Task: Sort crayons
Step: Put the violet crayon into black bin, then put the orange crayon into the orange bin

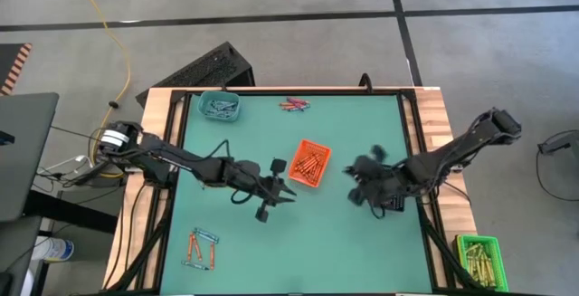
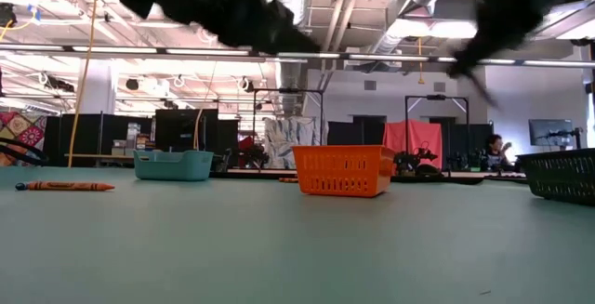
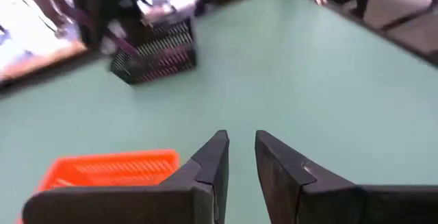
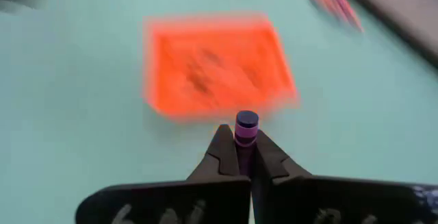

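Right gripper (image 4: 245, 157) was clenched on a purple crayon (image 4: 246, 129), held above the counter (image 1: 344, 233) beside the orange tray (image 1: 309, 164). Step in hand, as judged: carrying it off for sorting; next calls for the purple-pink group (image 1: 294, 105) at the far edge. Left gripper (image 3: 239, 157) hung parted, empty, near the orange tray. Counted: four small trays (orange, teal (image 1: 220, 107), green (image 1: 479, 258), black); loose crayons (image 1: 201, 249) roughly nine, uncertain.

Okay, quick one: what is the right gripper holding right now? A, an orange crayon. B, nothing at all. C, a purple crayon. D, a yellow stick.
C: in the right wrist view the right gripper is shut on a purple crayon, whose end sticks up between its fingertips, with the orange tray beyond it.
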`<state>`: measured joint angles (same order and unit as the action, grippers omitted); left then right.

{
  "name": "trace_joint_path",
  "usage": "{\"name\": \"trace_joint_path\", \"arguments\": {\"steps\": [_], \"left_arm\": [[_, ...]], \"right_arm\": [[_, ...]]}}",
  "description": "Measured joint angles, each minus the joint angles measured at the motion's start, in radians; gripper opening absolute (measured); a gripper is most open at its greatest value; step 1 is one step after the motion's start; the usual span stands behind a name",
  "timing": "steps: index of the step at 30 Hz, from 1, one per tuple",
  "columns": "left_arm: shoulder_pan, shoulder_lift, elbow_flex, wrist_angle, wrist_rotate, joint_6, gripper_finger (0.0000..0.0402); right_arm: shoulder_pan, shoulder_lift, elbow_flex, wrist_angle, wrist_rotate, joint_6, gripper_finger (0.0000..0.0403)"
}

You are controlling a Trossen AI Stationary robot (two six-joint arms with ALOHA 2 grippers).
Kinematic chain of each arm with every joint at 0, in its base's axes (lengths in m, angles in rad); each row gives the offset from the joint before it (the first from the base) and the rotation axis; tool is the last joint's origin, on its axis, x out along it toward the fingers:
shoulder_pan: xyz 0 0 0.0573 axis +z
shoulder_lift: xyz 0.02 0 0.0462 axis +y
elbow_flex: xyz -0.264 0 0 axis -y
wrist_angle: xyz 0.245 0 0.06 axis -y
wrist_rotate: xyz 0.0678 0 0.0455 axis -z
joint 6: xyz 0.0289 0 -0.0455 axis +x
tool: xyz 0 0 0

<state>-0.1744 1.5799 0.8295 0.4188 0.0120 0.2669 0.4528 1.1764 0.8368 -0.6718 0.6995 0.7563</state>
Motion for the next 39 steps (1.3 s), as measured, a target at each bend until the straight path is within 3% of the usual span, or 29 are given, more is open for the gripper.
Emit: {"name": "trace_joint_path", "arguments": {"steps": [6, 11, 18, 22, 39], "left_arm": [[-0.046, 0.132, -0.001, 0.036, -0.001, 0.016, 0.0064], [-0.065, 0.254, -0.001, 0.153, -0.001, 0.029, 0.0064], [-0.089, 0.288, 0.0, 0.211, 0.0, 0.055, 0.0064], [-0.102, 0.288, 0.0, 0.205, 0.0, 0.055, 0.0064], [-0.125, 0.287, 0.0, 0.177, -0.01, 0.018, 0.0064]], "right_arm": [[0.103, -0.04, 0.0, -0.595, -0.143, 0.68, 0.0004], [0.201, -0.047, -0.002, -0.726, -0.25, 0.975, 0.0006], [0.225, -0.039, -0.041, -0.674, -0.263, 1.051, 0.0008], [0.21, -0.038, -0.12, -0.598, -0.322, 1.054, 0.0015], [0.2, -0.031, -0.115, -0.589, -0.288, 1.019, 0.014]]}}
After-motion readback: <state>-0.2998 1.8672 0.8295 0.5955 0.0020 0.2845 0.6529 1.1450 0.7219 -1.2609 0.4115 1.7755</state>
